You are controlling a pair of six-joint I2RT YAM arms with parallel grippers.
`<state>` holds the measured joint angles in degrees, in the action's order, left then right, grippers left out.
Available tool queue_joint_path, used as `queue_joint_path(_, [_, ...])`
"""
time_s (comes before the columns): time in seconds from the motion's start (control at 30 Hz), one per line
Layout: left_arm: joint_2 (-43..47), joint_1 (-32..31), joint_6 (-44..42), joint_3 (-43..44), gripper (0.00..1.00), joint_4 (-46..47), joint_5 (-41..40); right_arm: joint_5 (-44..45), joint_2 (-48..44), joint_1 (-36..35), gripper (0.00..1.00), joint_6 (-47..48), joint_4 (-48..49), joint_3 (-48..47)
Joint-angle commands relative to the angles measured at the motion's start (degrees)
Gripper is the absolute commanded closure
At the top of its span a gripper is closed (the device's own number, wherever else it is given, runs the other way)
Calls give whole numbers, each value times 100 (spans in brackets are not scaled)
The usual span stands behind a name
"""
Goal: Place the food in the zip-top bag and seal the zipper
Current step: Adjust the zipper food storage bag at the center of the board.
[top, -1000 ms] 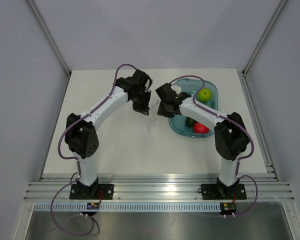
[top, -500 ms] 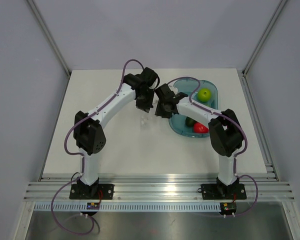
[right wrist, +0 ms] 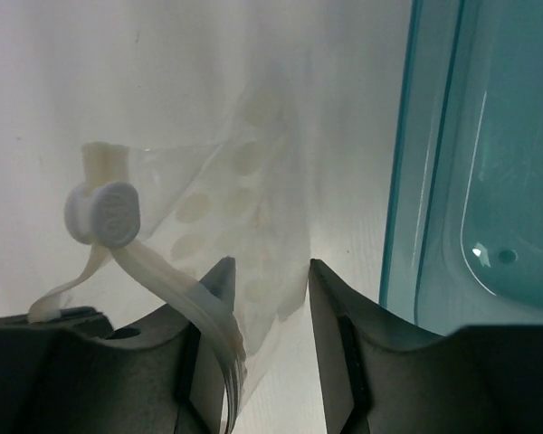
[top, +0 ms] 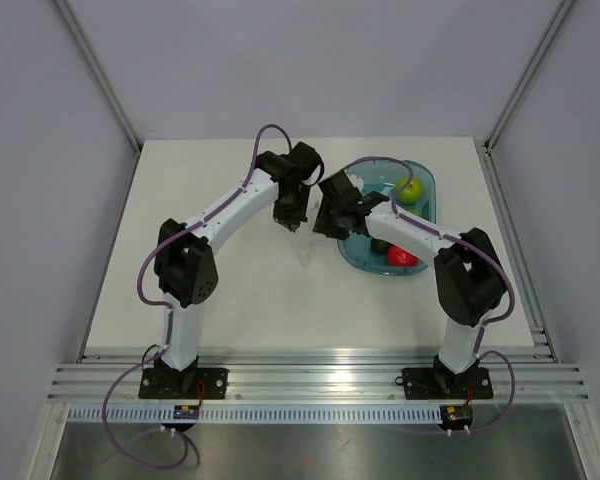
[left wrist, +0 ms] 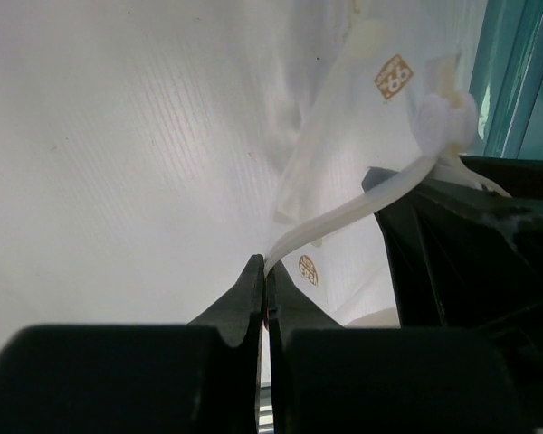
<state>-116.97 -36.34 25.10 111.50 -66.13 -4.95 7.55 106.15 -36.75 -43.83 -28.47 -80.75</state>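
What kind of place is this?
Probably a robot test lab, not a kitchen: a left arm and a right arm bolted to a metal rail, a white table boxed in by plain grey panels, and a teal tray holding a green apple.

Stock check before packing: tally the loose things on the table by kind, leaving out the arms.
Food: at least 4 (lime-green apple, red piece, dark green piece, another green piece)
Trays: 1 (teal tray)
Bags: 1 (clear bag)
Total: at least 6
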Motion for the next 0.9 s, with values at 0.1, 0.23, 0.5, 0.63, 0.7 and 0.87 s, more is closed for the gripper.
queue_joint_path(0.1, [95, -5, 30, 12, 100, 74, -6, -272, -771, 28, 49, -257, 957, 508])
queue_joint_path(0.23, [121, -5, 30, 38, 100, 83, 56, -500, -903, 28, 40, -371, 1343, 718])
queue_joint_path(0.5, [201, 4, 30, 21, 100, 100, 3, -483, -1157, 28, 37, -512, 1590, 947])
queue_joint_path(0.63, [183, 4, 39, 47, 100, 91, 12, -386, -1254, 28, 37, -521, 1476, 991])
queue_joint_path(0.7, [209, 4, 30, 99, 100, 65, -50, -255, -1281, 28, 42, -521, 1309, 974])
queue_joint_path(0.87, [288, 4, 30, 328, 100, -49, -59, -70, -1246, 28, 74, -530, 949, 903])
